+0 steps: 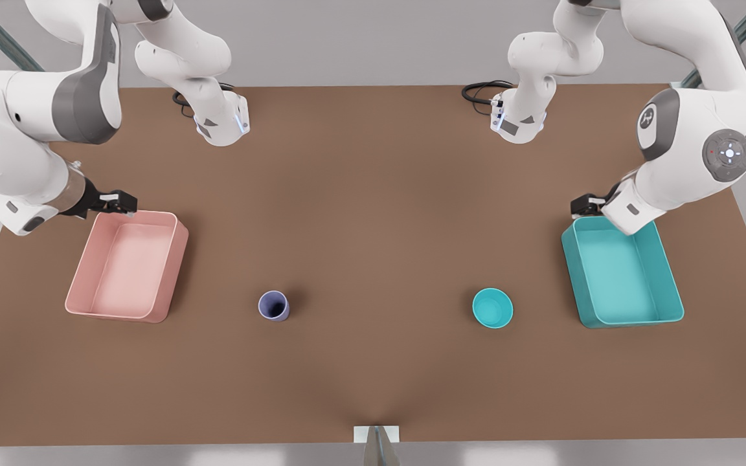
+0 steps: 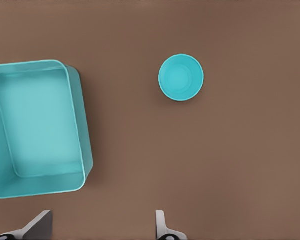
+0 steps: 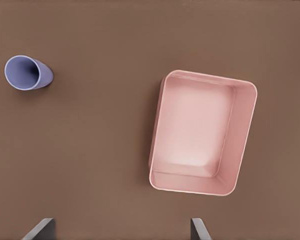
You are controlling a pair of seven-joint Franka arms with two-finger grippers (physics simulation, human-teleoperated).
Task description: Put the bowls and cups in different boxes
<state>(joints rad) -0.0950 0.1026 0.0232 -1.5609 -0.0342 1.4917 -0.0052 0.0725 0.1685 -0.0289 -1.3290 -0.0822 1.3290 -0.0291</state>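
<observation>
A lavender cup (image 1: 274, 305) (image 3: 28, 73) stands upright on the brown table, toward the front view's left of centre. The teal bowl (image 1: 493, 307) (image 2: 180, 77) sits toward the right of centre. An empty pale pink box (image 1: 128, 266) (image 3: 202, 132) lies at the front view's left, an empty teal box (image 1: 621, 272) (image 2: 36, 126) at its right. My right gripper (image 1: 120, 202) (image 3: 121, 227) hovers open over the pink box's far edge. My left gripper (image 1: 585, 206) (image 2: 101, 225) hangs open above the teal box's far edge. Neither holds anything.
Both arm bases (image 1: 221, 120) (image 1: 519, 116) stand at the table's far edge with black cables beside them. A small white mount (image 1: 376, 435) sits at the middle of the near edge. Bare brown tabletop (image 1: 373, 246) stretches between the cup and the bowl.
</observation>
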